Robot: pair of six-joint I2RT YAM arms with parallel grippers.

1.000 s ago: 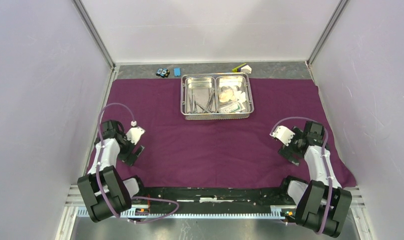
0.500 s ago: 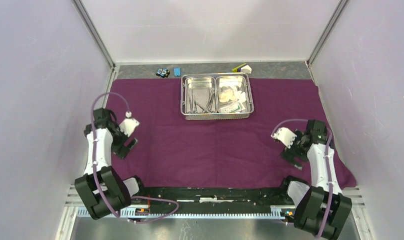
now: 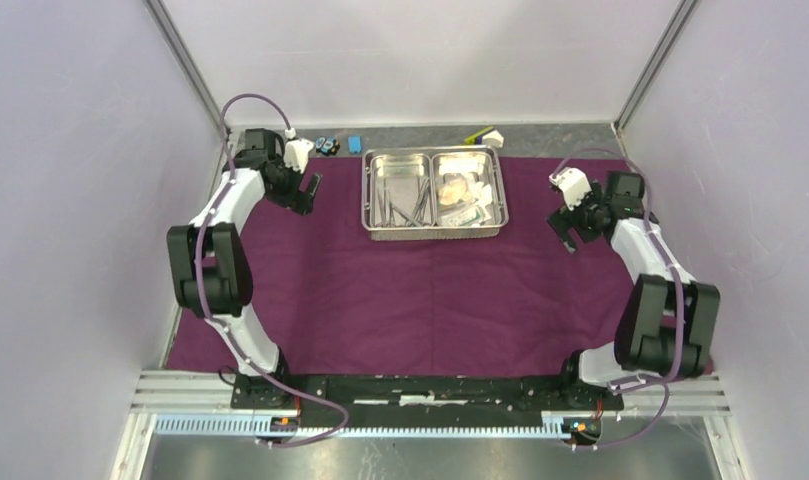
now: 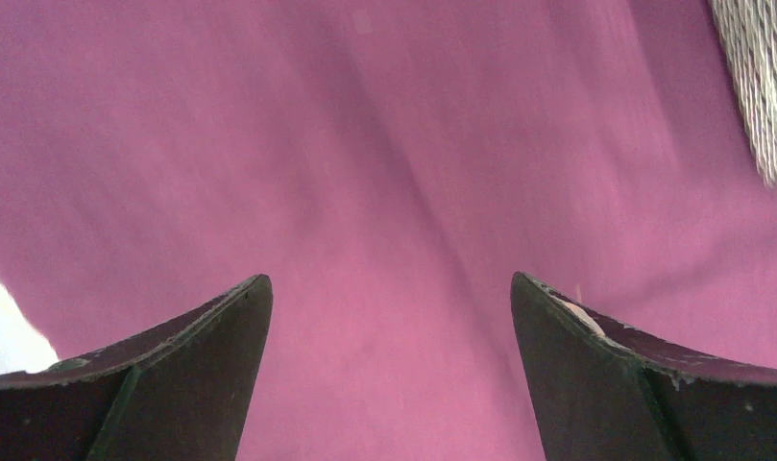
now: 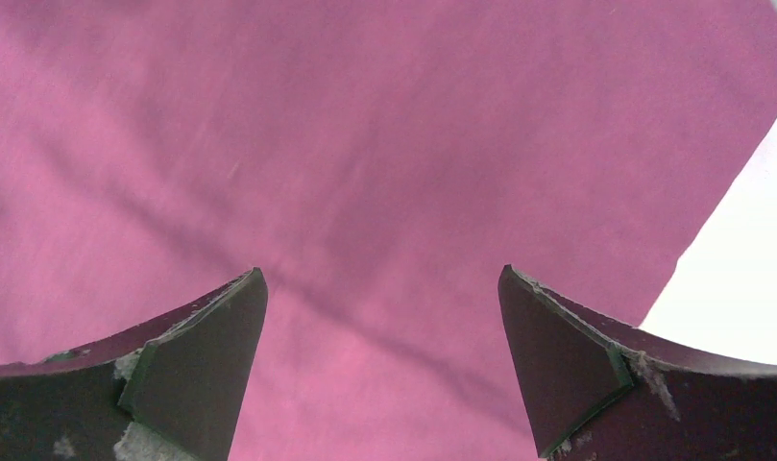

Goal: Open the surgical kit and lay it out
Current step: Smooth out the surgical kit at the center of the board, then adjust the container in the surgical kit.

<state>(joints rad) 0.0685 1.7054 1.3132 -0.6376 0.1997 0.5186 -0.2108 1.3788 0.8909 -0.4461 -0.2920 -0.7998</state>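
Observation:
The dark purple cloth (image 3: 430, 290) of the surgical kit lies spread flat across the table. At its far middle stands the shiny two-compartment steel tray (image 3: 435, 192). Tweezers and ring-handled forceps (image 3: 400, 205) lie in its left half; white gauze and packets (image 3: 467, 195) fill the right half. My left gripper (image 3: 308, 195) hovers open over the cloth's far left corner, left of the tray. My right gripper (image 3: 565, 230) hovers open to the tray's right. Both wrist views show empty wide jaws (image 4: 389, 288) (image 5: 379, 279) above bare cloth (image 4: 394, 144) (image 5: 384, 134). A strip of the tray's mesh wall (image 4: 764, 86) shows at the left wrist view's edge.
Behind the cloth, on the grey strip, sit small dark pieces (image 3: 326, 145), a blue block (image 3: 354, 144) and a yellow-green and white piece (image 3: 485, 135). White walls close in left, right and behind. The arms' base rail (image 3: 420, 390) runs along the near edge.
Both arms have swung from the cloth's near corners up to the far side, now flanking the tray. Both grippers stayed open and empty.

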